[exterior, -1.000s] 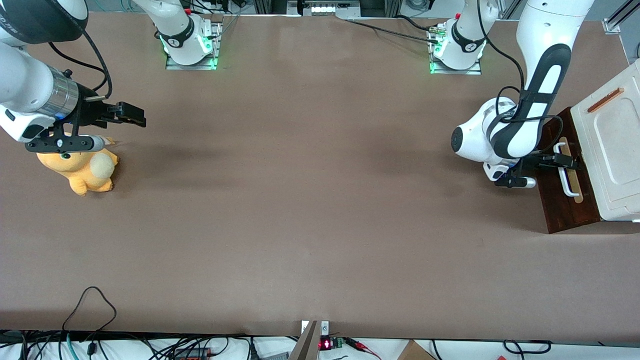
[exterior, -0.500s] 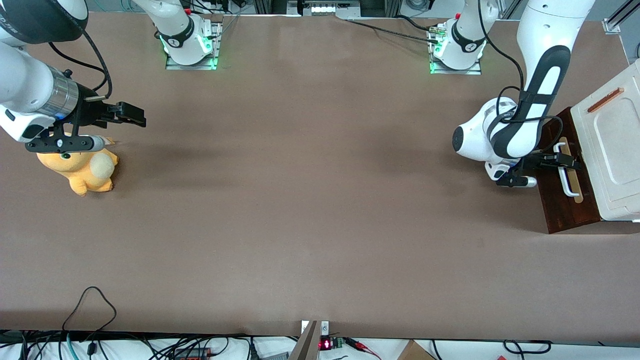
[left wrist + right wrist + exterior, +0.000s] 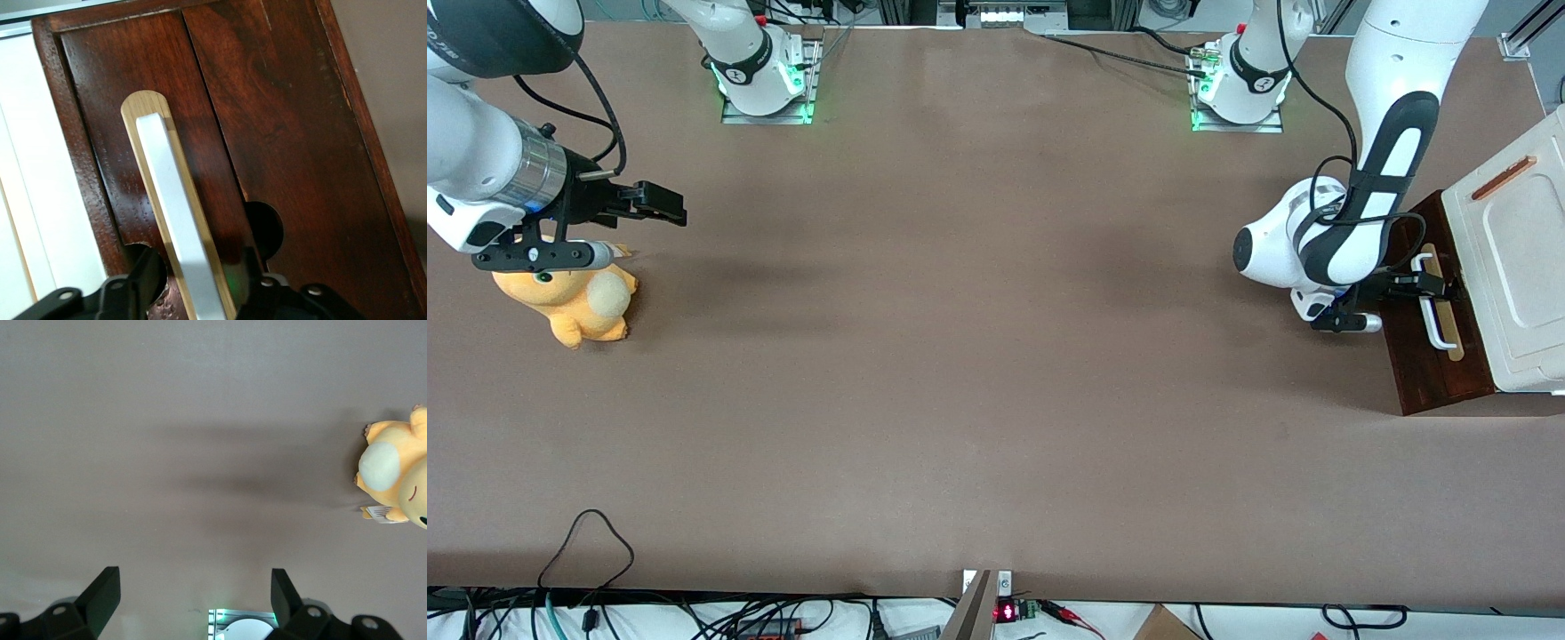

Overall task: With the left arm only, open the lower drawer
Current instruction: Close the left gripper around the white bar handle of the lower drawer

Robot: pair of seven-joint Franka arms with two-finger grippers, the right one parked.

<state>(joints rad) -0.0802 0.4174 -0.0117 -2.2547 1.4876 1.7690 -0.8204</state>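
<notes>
A brown table (image 3: 978, 356) carries an orange plush toy (image 3: 569, 302) toward the parked arm's end.

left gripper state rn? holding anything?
Left gripper: open, one finger on each side of the white handle of the lower drawer, not clamped on it.

The left arm (image 3: 1369, 178) bends down low. Its gripper (image 3: 195, 293) points sideways, jaws partly open.
</notes>
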